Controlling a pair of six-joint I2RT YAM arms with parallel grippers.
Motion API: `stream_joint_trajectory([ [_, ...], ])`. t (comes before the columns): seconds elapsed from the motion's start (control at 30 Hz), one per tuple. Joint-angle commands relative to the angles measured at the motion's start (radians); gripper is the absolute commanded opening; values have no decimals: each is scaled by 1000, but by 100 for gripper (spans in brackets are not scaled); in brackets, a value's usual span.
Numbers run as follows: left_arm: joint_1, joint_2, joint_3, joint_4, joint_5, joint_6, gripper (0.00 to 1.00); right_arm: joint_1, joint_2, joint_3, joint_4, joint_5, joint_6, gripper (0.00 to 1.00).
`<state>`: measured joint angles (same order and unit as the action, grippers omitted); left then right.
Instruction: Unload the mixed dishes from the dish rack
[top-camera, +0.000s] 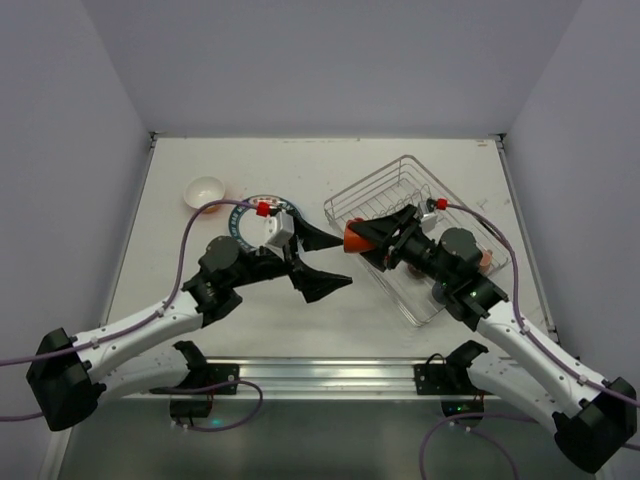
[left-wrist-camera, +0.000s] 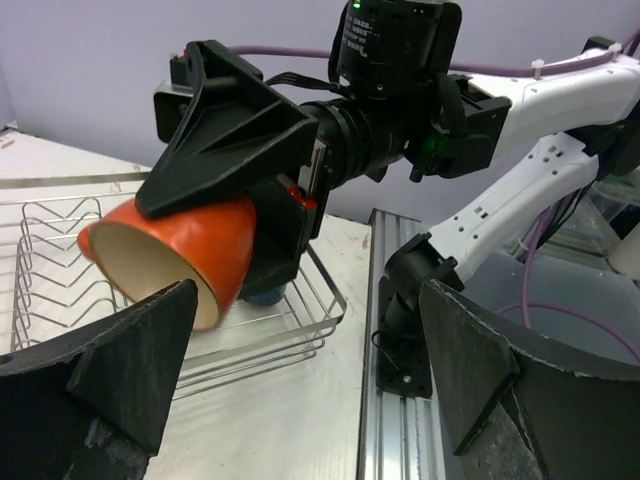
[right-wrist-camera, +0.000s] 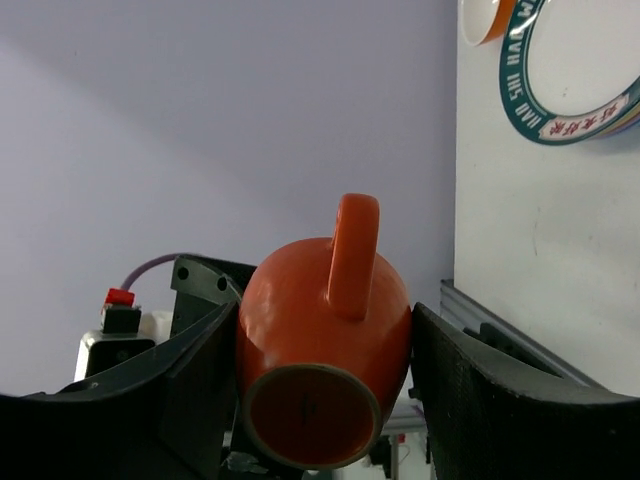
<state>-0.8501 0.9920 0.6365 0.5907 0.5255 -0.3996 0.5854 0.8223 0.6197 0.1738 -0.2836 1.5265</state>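
Note:
My right gripper (top-camera: 372, 238) is shut on an orange mug (top-camera: 357, 238) and holds it on its side above the left end of the silver wire dish rack (top-camera: 400, 180). In the right wrist view the mug (right-wrist-camera: 325, 340) sits between the fingers, base toward the camera, handle up. My left gripper (top-camera: 341, 262) is open and empty just left of the mug, jaws wide and facing it. The left wrist view shows the mug's (left-wrist-camera: 180, 255) cream inside, and a blue mug (left-wrist-camera: 263, 295) in the rack (left-wrist-camera: 60, 250) below it.
A teal-rimmed patterned plate stack (top-camera: 248, 205) lies on the table behind my left arm, with an orange bowl (top-camera: 204, 190), white inside, beyond it. Both show in the right wrist view, plate (right-wrist-camera: 580, 70) and bowl (right-wrist-camera: 485, 20). A metal rail (top-camera: 330, 375) runs along the near edge.

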Motion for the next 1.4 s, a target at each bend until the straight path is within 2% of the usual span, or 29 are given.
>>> stream_joint_trajectory([
  [0.0,-33,65,69,67,-24,99,93,8,0,-12,150,-116,69,0],
  [0.13,-66,114,117,67,-18,113,80,10,0,-9,174,-143,60,0],
  [0.17,-72,125,120,67,-16,117,71,10,-12,-11,161,-140,52,0],
  [0.23,-81,131,126,67,-13,122,61,10,-23,-20,161,-129,47,0],
  [0.27,-84,131,126,67,-10,122,43,10,-29,-24,162,-129,50,0],
  [0.37,-89,123,124,73,-5,122,24,10,-32,-23,170,-149,53,0],
  [0.47,-92,114,117,95,-13,123,20,14,-40,-31,184,-164,66,0],
  [0.57,-95,109,94,144,-19,113,13,33,-71,-46,182,-144,75,0],
  [0.6,-96,111,91,153,-18,108,5,37,-75,-46,182,-144,75,0],
  [0.7,-105,117,91,179,-5,93,0,39,-81,-43,187,-155,75,0],
  [0.73,-107,119,94,185,-1,87,0,39,-80,-43,187,-155,70,4],
  [0.8,-113,119,97,185,-2,82,0,39,-81,-46,190,-154,63,18],
  [0.87,-115,99,91,164,-39,79,0,39,-80,-60,219,-157,49,47],
  [0.9,-115,90,85,155,-62,82,0,39,-80,-66,231,-154,47,68],
  [0.93,-115,77,77,141,-117,87,0,39,-81,-70,233,-151,47,73],
  [1.0,-115,40,49,130,-163,91,0,39,-83,-68,205,-140,35,93],
  [1.03,-115,21,43,118,-197,91,0,39,-83,-61,182,-120,5,99],
  [1.2,-115,-23,32,49,-330,84,0,39,-109,17,-48,-25,-104,99],
  [1.37,-115,-15,112,-214,-508,87,0,39,-158,102,-302,179,-262,99],
])
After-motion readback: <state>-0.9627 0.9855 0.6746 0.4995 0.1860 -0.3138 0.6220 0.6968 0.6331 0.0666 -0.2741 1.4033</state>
